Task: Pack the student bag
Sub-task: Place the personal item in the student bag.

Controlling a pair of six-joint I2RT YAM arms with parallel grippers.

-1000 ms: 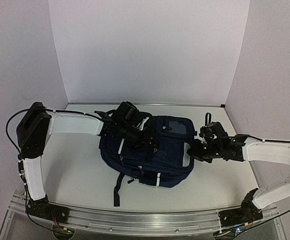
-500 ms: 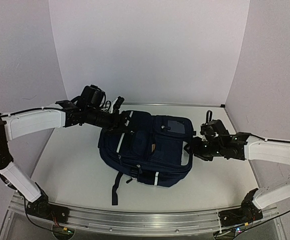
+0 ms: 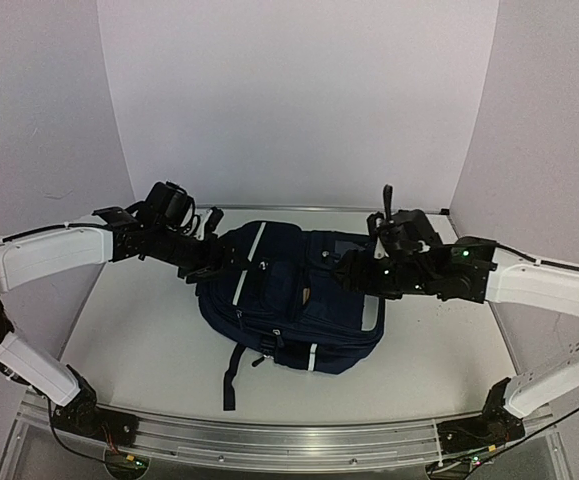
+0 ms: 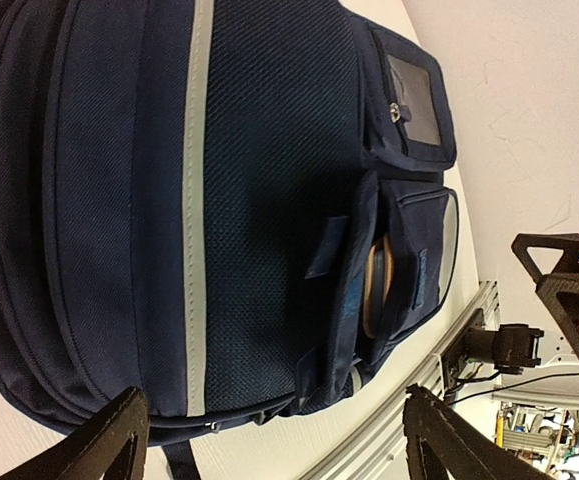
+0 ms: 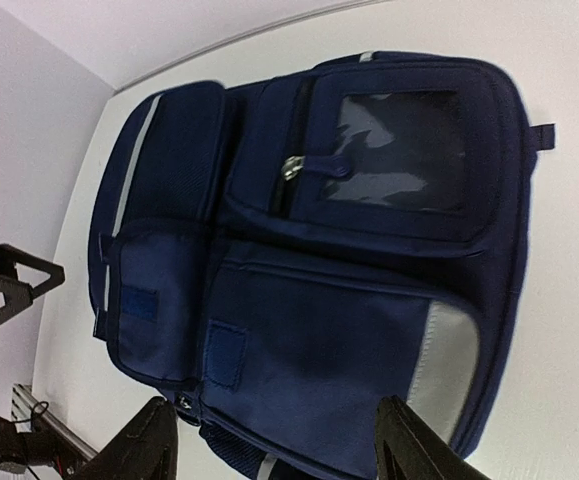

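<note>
The student bag (image 3: pixel 294 300) is a navy-blue backpack with white stripes, lying flat in the middle of the table. It fills the left wrist view (image 4: pixel 169 200) and the right wrist view (image 5: pixel 319 250). A tan round-edged object (image 4: pixel 377 290) shows inside a gaping front pocket. My left gripper (image 3: pixel 212 264) hovers at the bag's far-left edge, open, with nothing between its fingers (image 4: pixel 279 450). My right gripper (image 3: pixel 354 272) hangs over the bag's right half, open and empty (image 5: pixel 284 450), above the grey-patched front pocket (image 5: pixel 449 360).
A dark strap (image 3: pixel 231 380) trails from the bag toward the near edge. The aluminium rail (image 3: pixel 269 435) runs along the front of the table. White walls close in the back and both sides.
My left arm pulled off the bag's top to its left edge and its jaws opened. My right gripper opened, then moved from the bag's right side to above it.
</note>
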